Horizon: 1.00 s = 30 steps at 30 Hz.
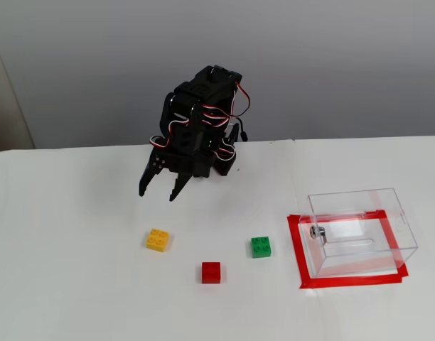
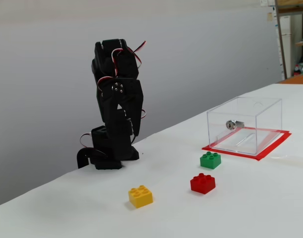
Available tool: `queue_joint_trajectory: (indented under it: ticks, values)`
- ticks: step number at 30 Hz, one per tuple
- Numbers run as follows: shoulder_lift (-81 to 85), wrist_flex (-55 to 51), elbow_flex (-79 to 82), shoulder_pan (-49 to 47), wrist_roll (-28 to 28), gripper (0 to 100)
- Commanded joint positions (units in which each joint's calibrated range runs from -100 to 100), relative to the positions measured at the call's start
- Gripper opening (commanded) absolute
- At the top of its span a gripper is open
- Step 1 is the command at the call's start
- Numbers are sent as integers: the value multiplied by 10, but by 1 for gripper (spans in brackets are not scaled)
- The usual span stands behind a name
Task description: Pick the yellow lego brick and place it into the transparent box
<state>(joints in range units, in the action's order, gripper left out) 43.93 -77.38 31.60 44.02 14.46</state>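
Observation:
The yellow lego brick [image 1: 158,240] lies on the white table, studs up, and also shows in the other fixed view [image 2: 140,196]. My gripper [image 1: 158,195] hangs open and empty above the table, fingers pointing down, a short way behind the brick and apart from it. The folded black arm [image 2: 117,99] stands at the back of the table. The transparent box [image 1: 399,227] stands empty to the right inside a red tape frame, with a metal knob [image 1: 317,232] on its left wall. The box also shows at the far right in the other fixed view [image 2: 260,111].
A red brick [image 1: 211,272] and a green brick [image 1: 260,246] lie between the yellow brick and the box; both also show in the other fixed view, red [image 2: 202,183] and green [image 2: 210,159]. A red tape frame [image 1: 296,245] marks the box's place.

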Motion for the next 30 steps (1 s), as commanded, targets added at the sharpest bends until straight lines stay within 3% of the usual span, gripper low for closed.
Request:
queue_joint_trajectory:
  ticks: [1,13,20,30]
  values:
    - [-2,24,-13,5,3,28]
    - [-3,79,59,4,-2,30]
    - [-3,109,116,4,-2,42]
    - [-9,219,193,-1,-26,42]
